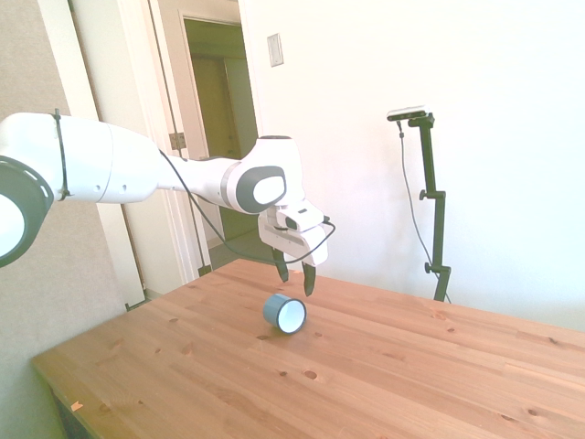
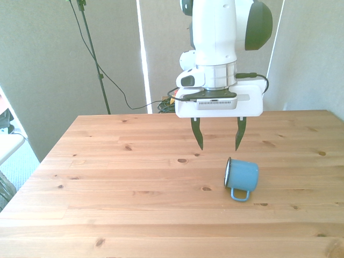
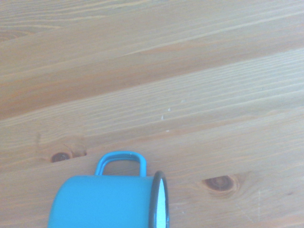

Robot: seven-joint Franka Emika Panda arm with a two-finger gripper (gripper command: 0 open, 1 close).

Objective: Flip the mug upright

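Observation:
The small blue mug [image 2: 242, 176] lies on its side on the wooden table [image 2: 107, 177], its dark-rimmed mouth facing the front view's left and its loop handle flat against the tabletop. The side view looks into the mug's [image 1: 285, 313] white inside. My gripper [image 2: 219, 134] hangs open above the table, just behind the mug and a little toward the front view's left, with nothing between its fingers. From the side, the gripper [image 1: 295, 272] is a short way above the mug. Up close, the wrist view catches the mug [image 3: 107, 202] with its handle [image 3: 120, 163] lying on the wood.
Behind the table in the side view are a white wall and an open doorway [image 1: 215, 110]. Grey curtains [image 2: 48, 70] and a black cable back the front view. The table's near edge [image 2: 172, 252] is out of sight past the bottom of that view.

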